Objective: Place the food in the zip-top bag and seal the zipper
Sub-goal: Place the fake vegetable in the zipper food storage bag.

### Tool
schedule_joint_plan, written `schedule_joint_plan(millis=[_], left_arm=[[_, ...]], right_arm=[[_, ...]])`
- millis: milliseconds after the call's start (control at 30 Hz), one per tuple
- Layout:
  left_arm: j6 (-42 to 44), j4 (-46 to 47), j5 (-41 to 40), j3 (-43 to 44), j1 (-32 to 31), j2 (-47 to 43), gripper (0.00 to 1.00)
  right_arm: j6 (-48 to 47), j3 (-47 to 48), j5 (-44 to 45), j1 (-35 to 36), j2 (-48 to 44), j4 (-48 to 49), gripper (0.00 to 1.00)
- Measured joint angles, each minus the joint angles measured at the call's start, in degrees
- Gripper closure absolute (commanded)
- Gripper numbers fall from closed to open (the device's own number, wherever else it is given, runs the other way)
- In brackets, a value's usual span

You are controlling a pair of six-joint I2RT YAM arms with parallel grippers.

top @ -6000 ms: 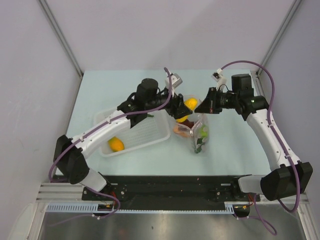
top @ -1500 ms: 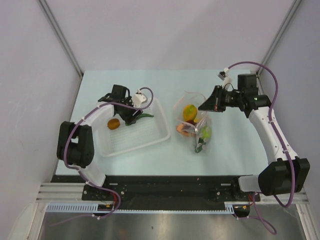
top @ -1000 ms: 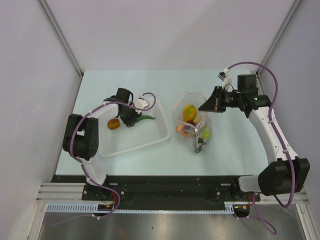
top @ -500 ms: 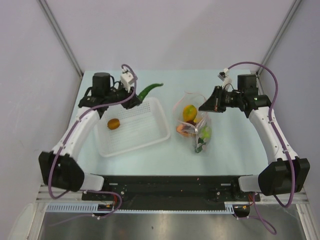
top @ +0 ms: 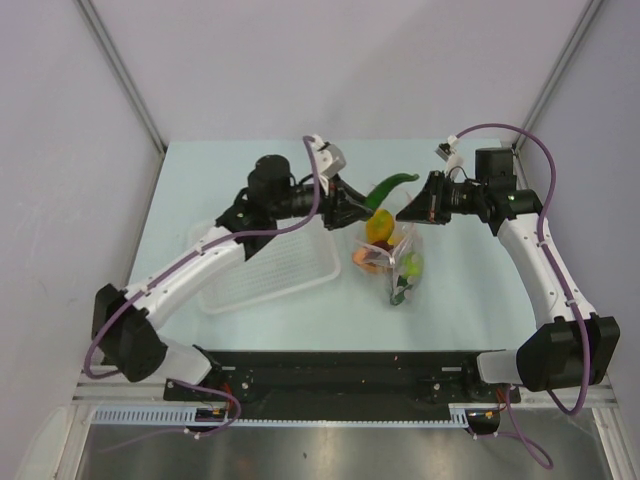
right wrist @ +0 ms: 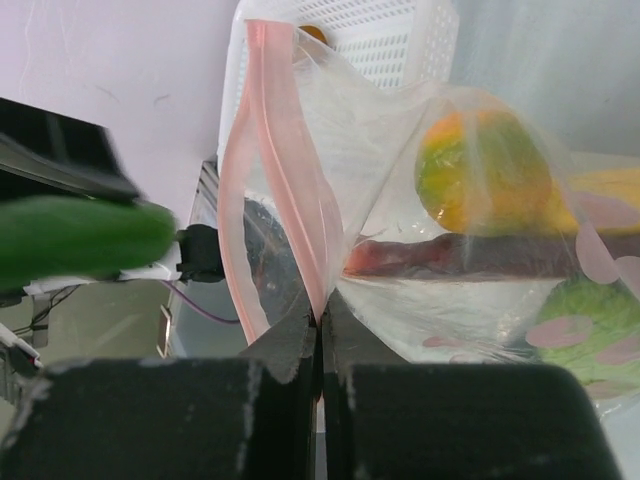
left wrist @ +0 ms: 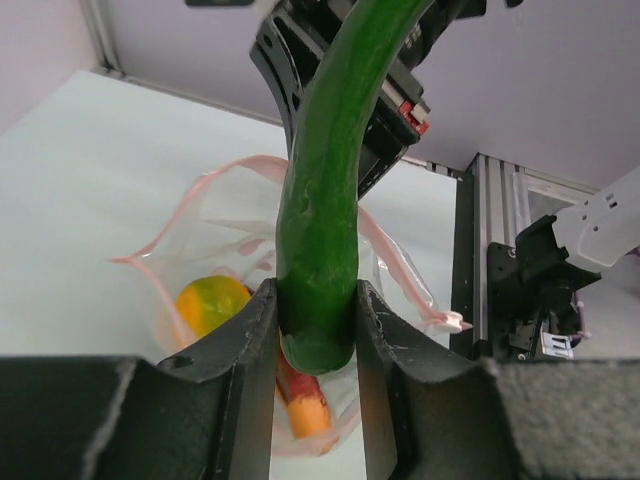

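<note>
The bag (top: 398, 268) lies on the table (top: 470, 300) just right of the basket (top: 300, 272), with its mouth raised at the far end. My right claw (right wrist: 320, 330) is clenched on the zipper (right wrist: 262, 150). It pinches the pink strip at one spot, so the rest of the strip hangs in an open loop.

Through the clear plastic I see a yellow-orange fruit (right wrist: 485, 170), with a reddish-brown piece (right wrist: 450, 255) just below it and a lime-green ball (right wrist: 590, 320) deeper in. A carrot (left wrist: 305, 412) also lies inside, beside the fruit.

My left claw (left wrist: 316, 335) is grasping the cucumber (left wrist: 320, 200) by one end, a finger pressed to each side. The rest of the cucumber juts out past my fingertips in a gentle curve. It is in the air over the open mouth of the bag, not inside it, and its free tip is near my right claw. I cannot tell whether the two touch.

My left arm reaches across the basket, where a small orange piece (right wrist: 313, 33) shows behind the zipper loop from my right wrist.
</note>
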Motion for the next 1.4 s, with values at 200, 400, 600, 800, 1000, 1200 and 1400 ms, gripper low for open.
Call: schedule_joint_plan(millis=[200,400,600,800,1000,1200,1400], left_arm=[[-1.92,1.70,-2.56,1.38,-4.85,8.83,0.92],[-3.37,1.05,-2.97,2.56,-5.70,11.96,0.48],[-0.46,-6.27,-2.82,6.88,-6.03,12.57,0.08],[2.99,-13.16,-3.04,8.00,-5.75,11.96,0.05],[3.67,-18.88,-1.22,7.76,0.81,4.68,0.06],[8.33,-21.68,-2.03,6.86,11.78,-7.15,0.17],[10.73,-24.41,-1.38,6.69,11.04,-9.25,0.32]], right_arm=[[0.94,0.00,-0.68,-0.02,0.00,0.52,1.00],[0.66,0.00,-0.13,-0.74,-0.15,0.09,1.00],[0.68,0.00,-1.55,-0.76,-0.26,-0.04,1.00],[0.26,0.00,-2.43,-1.29,-0.26,-0.46,1.00],[-0.24,0.07,-4.11,-2.97,-0.24,-0.72,1.00],[-0.98,0.09,-5.11,-3.13,-0.24,0.22,1.00],[-1.49,1.49,-6.45,-0.50,-0.28,1.27,1.00]])
